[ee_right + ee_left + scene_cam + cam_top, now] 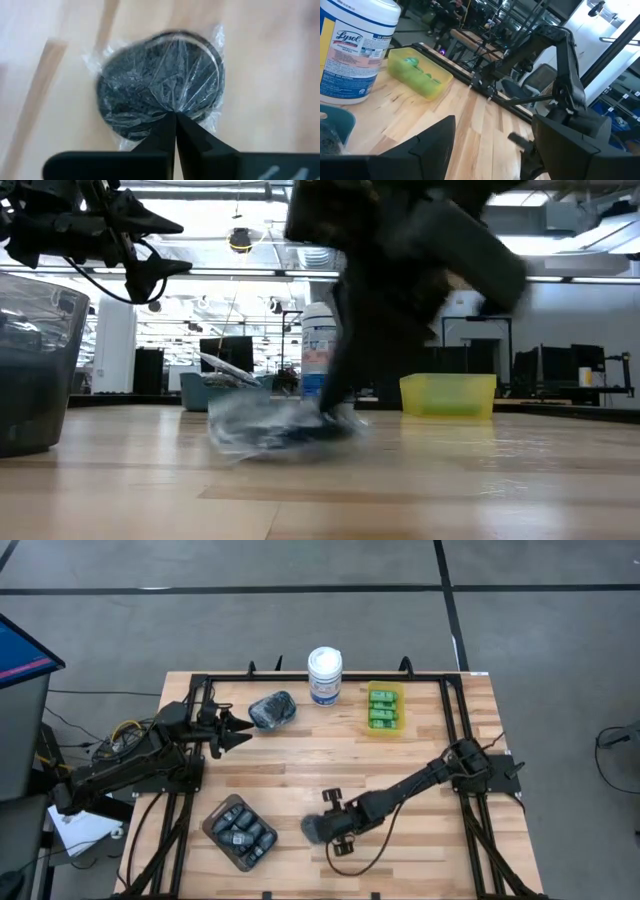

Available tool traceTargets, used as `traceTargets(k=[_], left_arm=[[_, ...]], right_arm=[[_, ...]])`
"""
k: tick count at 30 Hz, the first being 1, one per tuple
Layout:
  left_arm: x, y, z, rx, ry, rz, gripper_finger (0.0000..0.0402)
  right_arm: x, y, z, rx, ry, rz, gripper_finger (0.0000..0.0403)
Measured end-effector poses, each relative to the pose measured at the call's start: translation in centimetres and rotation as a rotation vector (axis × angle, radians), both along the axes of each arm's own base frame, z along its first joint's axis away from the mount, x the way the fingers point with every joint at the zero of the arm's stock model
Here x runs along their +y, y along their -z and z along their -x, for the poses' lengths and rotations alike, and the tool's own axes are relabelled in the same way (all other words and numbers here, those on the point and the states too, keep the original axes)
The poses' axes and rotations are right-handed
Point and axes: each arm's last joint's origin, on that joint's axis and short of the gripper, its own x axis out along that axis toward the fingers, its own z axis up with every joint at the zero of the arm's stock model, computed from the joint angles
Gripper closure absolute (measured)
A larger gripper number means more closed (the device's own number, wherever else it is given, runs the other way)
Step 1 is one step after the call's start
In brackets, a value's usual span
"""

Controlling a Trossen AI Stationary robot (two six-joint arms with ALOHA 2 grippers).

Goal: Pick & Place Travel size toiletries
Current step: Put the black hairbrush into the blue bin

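The left gripper [240, 732] hangs above the table's left rear part, its two dark, tapered fingers spread and holding nothing; just past their tips sits a teal tub [272, 711] with crinkled clear wrap and dark pieces inside. Toward the near edge from those fingers, well apart, a brown tray [212, 830] with rounded corners lies at a slant on the pale, planked wooden table [300, 770] and is packed with dark grey oblong bottles [240, 831], most of them lying roughly along the tray's short side. Farther right at the rear stands a tall white canister [324, 675], smooth and round, with a blue printed label, and beside it a translucent yellow box [383, 726] holding bright green bottles [382, 706] stacked crosswise, each long axis running left to right. Near the front centre, the right gripper [175, 116] is down at the tabletop with its fingers pressed together, their tips pinching the gathered, wrinkled clear wrap of a round dark disc [160, 90]. The disc hangs just over the wood directly under and beyond the fingertips, a circle with no long axis, its glossy film creased in folds radiating from the pinch.
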Motion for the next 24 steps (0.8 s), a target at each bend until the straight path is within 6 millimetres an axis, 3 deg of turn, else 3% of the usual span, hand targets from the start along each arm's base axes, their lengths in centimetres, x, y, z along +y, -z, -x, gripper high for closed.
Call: traceTargets(k=[12,17,24], left_arm=[[0.0,0.0,0.0,0.005,0.003,-0.079,0.0142],[0.3,0.4,-0.5,0.044,0.005,-0.057,0.0142],[1.0,1.5,-1.5,0.122,0.005,0.025,0.0142]], right_arm=[[-6.2,-7.3,-1.4,-0.255,0.098,0.177,0.0402],[-8.5,-8.8,-2.8,-0.389,0.109,0.201,0.0403],[-11.4,-9.5,-3.9,-0.466,0.132,0.261,0.0403]])
